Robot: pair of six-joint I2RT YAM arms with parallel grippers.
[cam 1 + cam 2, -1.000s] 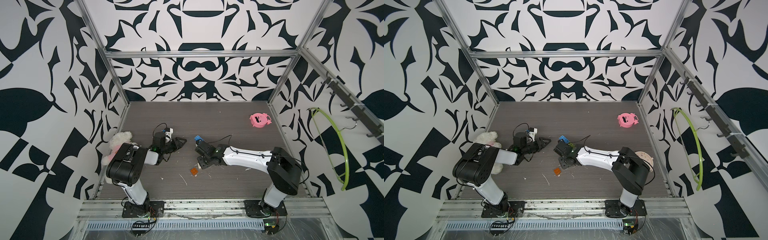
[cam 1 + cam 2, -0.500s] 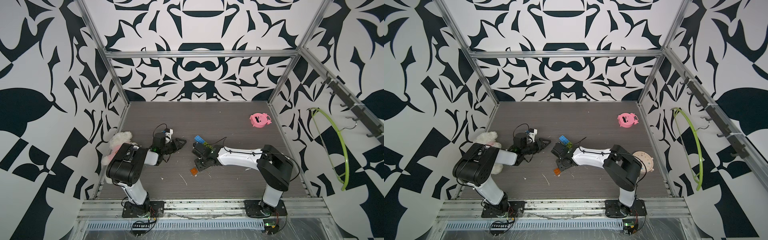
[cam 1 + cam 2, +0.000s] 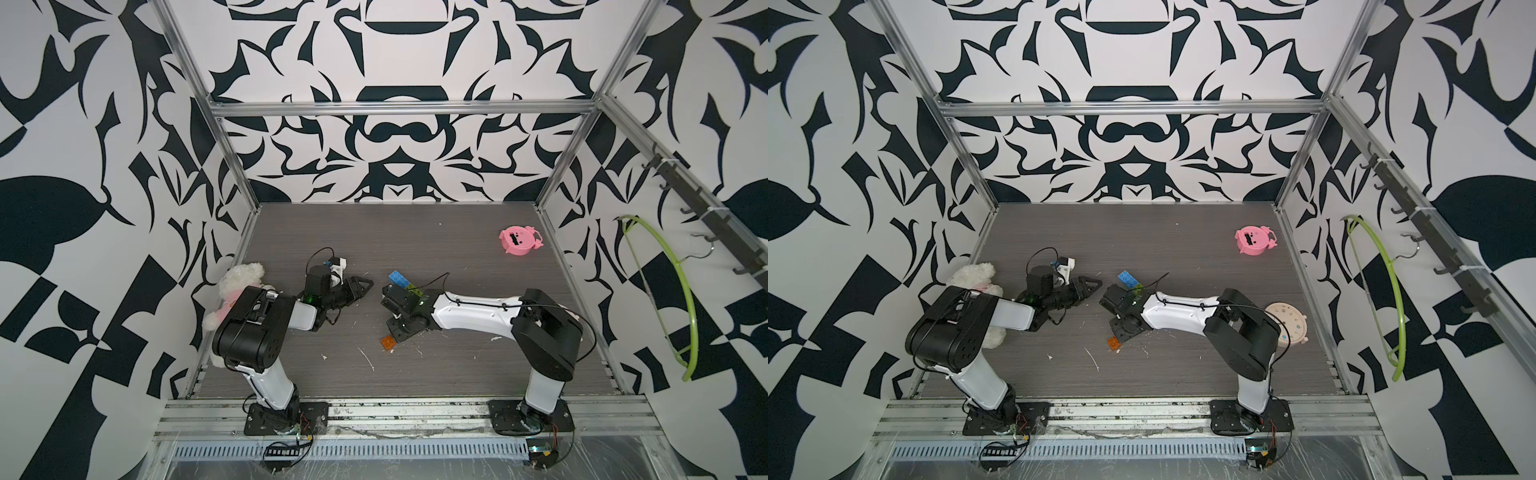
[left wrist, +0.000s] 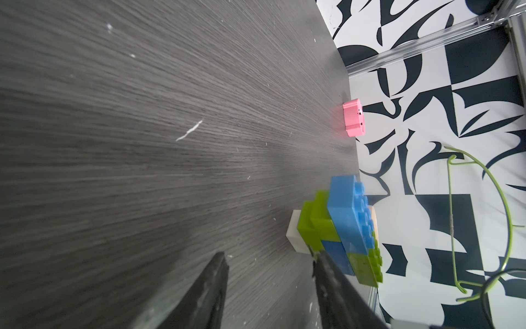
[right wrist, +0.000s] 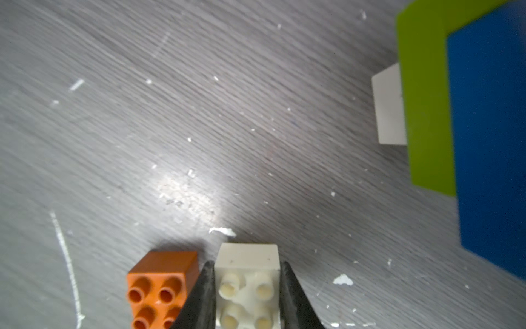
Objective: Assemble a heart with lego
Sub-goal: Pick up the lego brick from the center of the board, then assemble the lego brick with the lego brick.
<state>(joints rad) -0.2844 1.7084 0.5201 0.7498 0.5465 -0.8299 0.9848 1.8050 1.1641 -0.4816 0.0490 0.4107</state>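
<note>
The heart, a partly built cluster point(image 4: 344, 222) of blue, lime green and white lego, stands on the table; in both top views its blue brick point(image 3: 401, 278) point(image 3: 1128, 279) shows beside the right wrist. My right gripper point(image 5: 247, 265) point(image 3: 395, 332) is shut on a white square brick point(image 5: 247, 284), studs facing the camera. An orange square brick point(image 5: 159, 287) point(image 3: 388, 344) point(image 3: 1113, 343) lies right beside one finger. The cluster point(image 5: 427, 114) sits apart from that grip. My left gripper point(image 4: 269, 256) point(image 3: 361, 286) is open and holds nothing, with the cluster just past one fingertip.
A pink round toy point(image 3: 518, 240) point(image 4: 353, 118) lies at the back right. A white plush point(image 3: 239, 286) leans at the left wall by the left arm. A beige round clock toy point(image 3: 1287, 322) lies behind the right arm. A green hoop hanger point(image 3: 673, 291) hangs on the right wall.
My right gripper has closed on the white brick beside the orange one, and its arm has drawn leftward. The left jaws have widened very slightly.
</note>
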